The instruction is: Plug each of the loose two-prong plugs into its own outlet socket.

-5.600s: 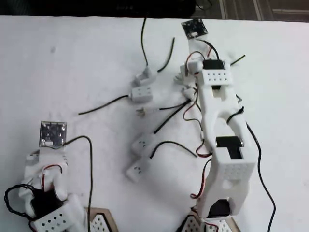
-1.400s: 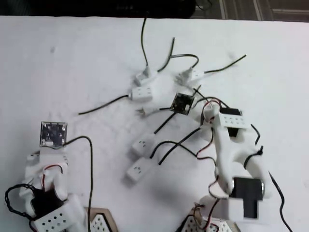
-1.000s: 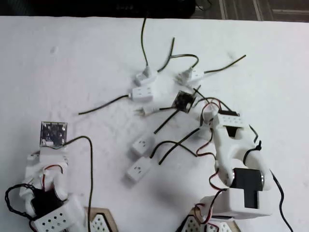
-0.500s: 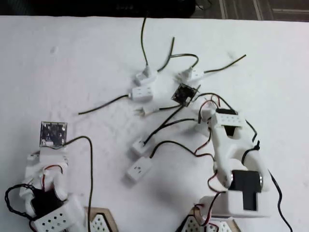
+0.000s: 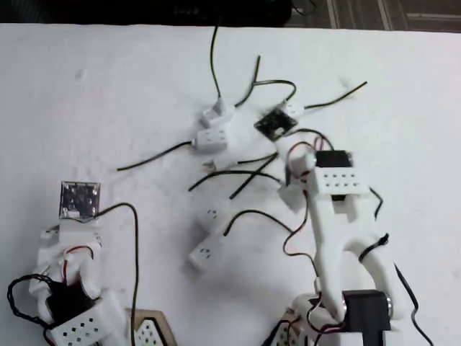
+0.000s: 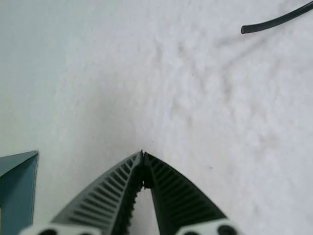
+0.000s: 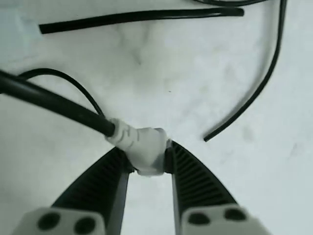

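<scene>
While rt claw (image 7: pixel 148 152) pinches white plug (image 7: pixel 144 141) by body, prongs hidden, watch cord (image 7: pixel 54 100): stiff pull can twist plug, so you miss socket (image 5: pixel 213 216). Lt claw (image 6: pixel 143 157) closed, empty, well apart from sockets; unbraced socket may slide.

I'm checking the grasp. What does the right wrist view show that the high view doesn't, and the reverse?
Right wrist view: the right gripper clamped on a white plug, with its black cord leading away. High view: the far outlet socket, the middle socket and the near socket. Both: the white table and loose black cords on it.
</scene>
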Controlling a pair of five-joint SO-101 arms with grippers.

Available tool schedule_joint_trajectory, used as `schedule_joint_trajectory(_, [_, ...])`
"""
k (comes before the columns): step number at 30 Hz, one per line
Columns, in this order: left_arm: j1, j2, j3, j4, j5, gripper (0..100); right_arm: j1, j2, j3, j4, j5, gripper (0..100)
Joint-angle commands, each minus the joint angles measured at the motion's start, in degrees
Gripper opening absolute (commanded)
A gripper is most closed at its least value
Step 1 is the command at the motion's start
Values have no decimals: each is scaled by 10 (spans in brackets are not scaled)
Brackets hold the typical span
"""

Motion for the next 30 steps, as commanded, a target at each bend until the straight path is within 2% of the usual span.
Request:
schedule_joint_trajectory(1, [-1,-8,-4,3,3,23,-12,-22,-19,7,-28,19])
schedule_joint_trajectory(11, [-1,-8,-4,3,3,23,-7,156,-62,10,-27,19])
schedule_joint_trajectory(17, [-1,-8,-4,3,3,23,-10,247,-166,89,-30,55])
schedule_joint_trajectory(21, [-1,-8,-4,3,3,23,-9,272,-225,132,-30,148])
schedule_joint_trajectory(30, [-1,-8,-4,3,3,23,-31,277,-257,135,-26,159])
